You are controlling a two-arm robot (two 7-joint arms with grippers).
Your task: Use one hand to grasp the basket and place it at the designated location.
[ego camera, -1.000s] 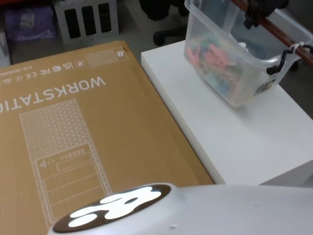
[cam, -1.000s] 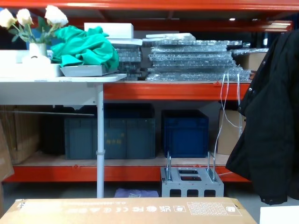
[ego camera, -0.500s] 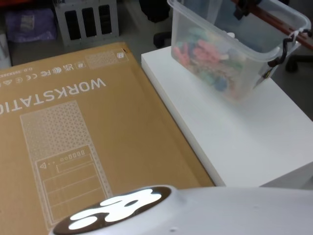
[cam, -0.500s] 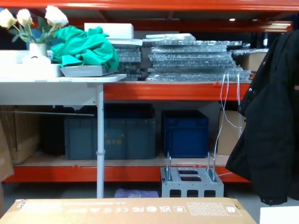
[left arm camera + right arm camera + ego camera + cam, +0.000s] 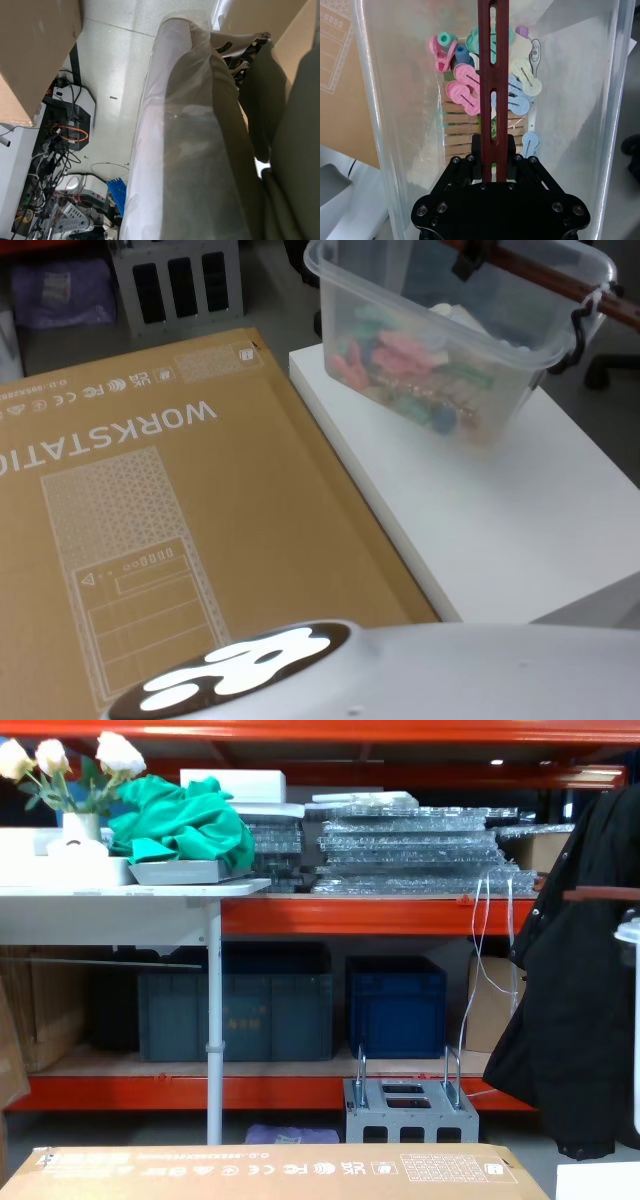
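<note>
Right wrist view looks straight down the right end effector [image 5: 494,152], whose black fingers [image 5: 476,150] are clamped from both sides on the handle [image 5: 493,75], a slotted reddish-brown strip running across the open mouth of the basket [image 5: 395,130]. Below the handle, a heap of pastel pegs [image 5: 465,85] in pink, teal, blue and cream lies on the basket floor, with a row of wooden pegs [image 5: 465,131] beside them. In the head view the right end effector [image 5: 468,258] shows as a dark shape at the top edge, on the handle [image 5: 545,278], and the basket [image 5: 440,350] sits over the far end of the white desk [image 5: 500,530], slightly tilted; whether its bottom touches the desk cannot be told. A cardboard box [image 5: 150,520] printed WORKSTATION lies flat just beside the desk, on the robot's left. In the chest view the handle [image 5: 600,894] and a sliver of the basket [image 5: 630,932] show at the right edge, in front of a black coat [image 5: 575,1040], above the desk corner [image 5: 598,1182]. The left end effector [image 5: 200,150], wrapped in clear film, hangs low over the floor [image 5: 120,65] beside cardboard; whether it is apart or together cannot be told.
</note>
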